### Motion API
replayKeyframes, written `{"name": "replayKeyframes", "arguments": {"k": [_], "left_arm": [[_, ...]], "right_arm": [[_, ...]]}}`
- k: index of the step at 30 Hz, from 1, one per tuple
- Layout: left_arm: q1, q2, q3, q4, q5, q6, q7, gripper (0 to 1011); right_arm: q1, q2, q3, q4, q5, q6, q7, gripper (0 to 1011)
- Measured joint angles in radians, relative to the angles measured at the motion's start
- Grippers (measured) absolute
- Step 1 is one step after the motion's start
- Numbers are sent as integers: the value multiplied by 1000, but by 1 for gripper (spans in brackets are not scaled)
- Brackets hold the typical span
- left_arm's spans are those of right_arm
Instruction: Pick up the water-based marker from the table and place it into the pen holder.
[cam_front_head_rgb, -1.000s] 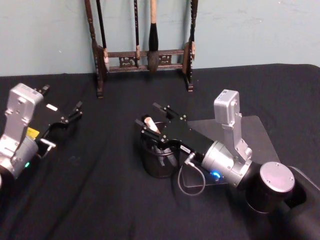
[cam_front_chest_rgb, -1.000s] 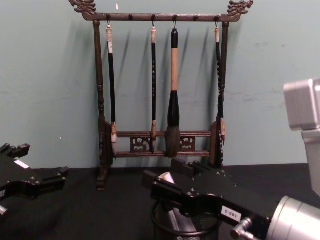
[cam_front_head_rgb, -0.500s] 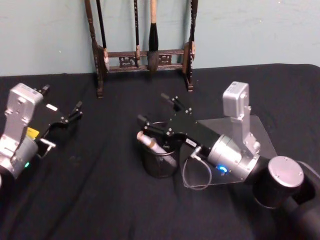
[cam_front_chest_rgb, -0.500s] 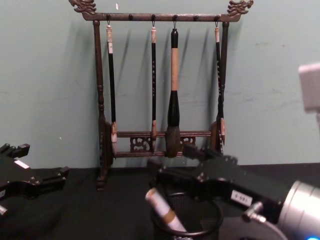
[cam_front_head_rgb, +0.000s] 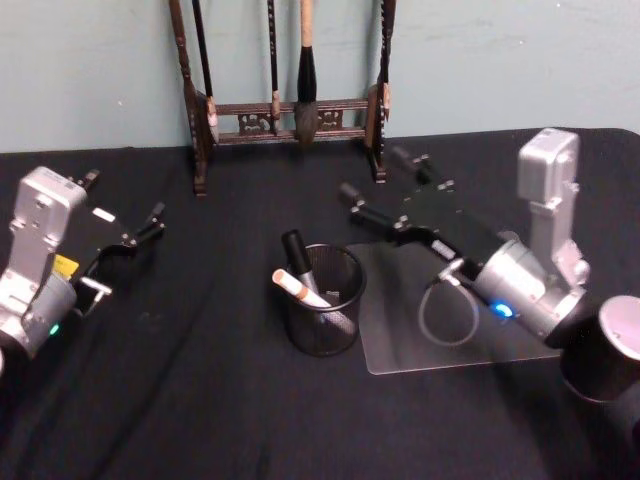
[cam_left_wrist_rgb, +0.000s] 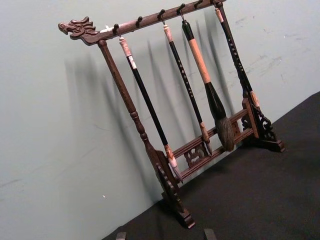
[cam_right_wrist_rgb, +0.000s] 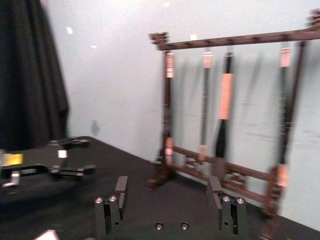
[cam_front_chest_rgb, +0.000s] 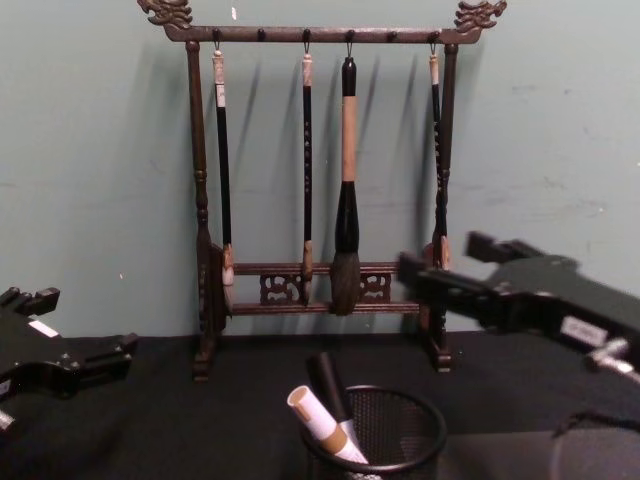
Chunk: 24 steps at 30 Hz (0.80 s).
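Right end effector: fingers spread wide, nothing held between them. It is seen raised over the far right part of the surface, right of and beyond the holder, well apart from it. In the chest view it juts in from the right, above the level of the holder's rim. In the right wrist view the two fingers are seen apart with open space between.

Marker: inside the holder, leaning, its pale end up and tilted toward the left, resting against the rim. A dark pen is seen standing beside it in the same cup. From the chest view the marker and pen both rise above the rim.

A clear mat is laid on the black cloth just right of the holder.

Left end effector: parked at the left edge, fingers open, nothing held.

A brush rack stands at the far edge against the wall, with brushes hung from it.
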Motion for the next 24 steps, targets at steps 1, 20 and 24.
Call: {"name": "replayKeyframes", "arguments": {"k": [1,20,24], "left_arm": [[0,0,0,0,0,0,0,1001],[0,0,0,0,0,0,0,1001],[0,0,0,0,0,0,0,1001]], "right_arm": [[-3,3,7,-2,-3,0,-7,1003],[-53,6,101,42,-194,43,-232,1002],[-40,-3,97,75,-248,84,-268,1002]]}}
